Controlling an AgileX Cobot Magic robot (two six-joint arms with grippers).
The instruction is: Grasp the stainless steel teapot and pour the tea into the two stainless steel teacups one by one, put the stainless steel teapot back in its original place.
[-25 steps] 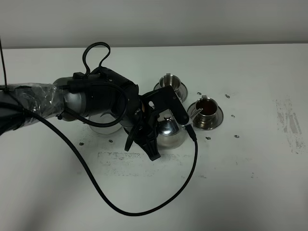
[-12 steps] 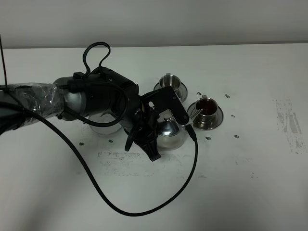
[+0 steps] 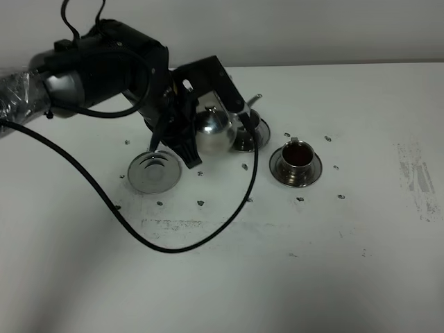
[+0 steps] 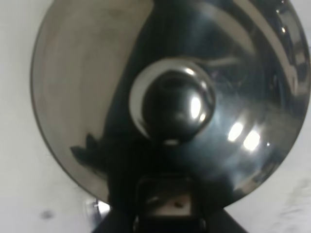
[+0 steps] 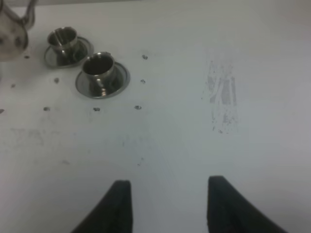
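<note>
Teapot [image 3: 214, 130] between saucer [image 3: 154, 171] and teacups [image 3: 297, 159]

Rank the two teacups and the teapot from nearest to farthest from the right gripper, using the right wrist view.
From the right gripper:
1. tea-filled teacup, in front of the other cup.
2. second teacup, just behind the first.
3. stainless steel teapot, beyond both cups, partly out of frame.

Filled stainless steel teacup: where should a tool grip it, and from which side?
Grip the tea-filled small steel teacup across its round wall just below the rim, coming from the high view's right. It stands upright on its round steel saucer, its handle looks too small to pinch, and the other steel teacup crowds its left.
</note>
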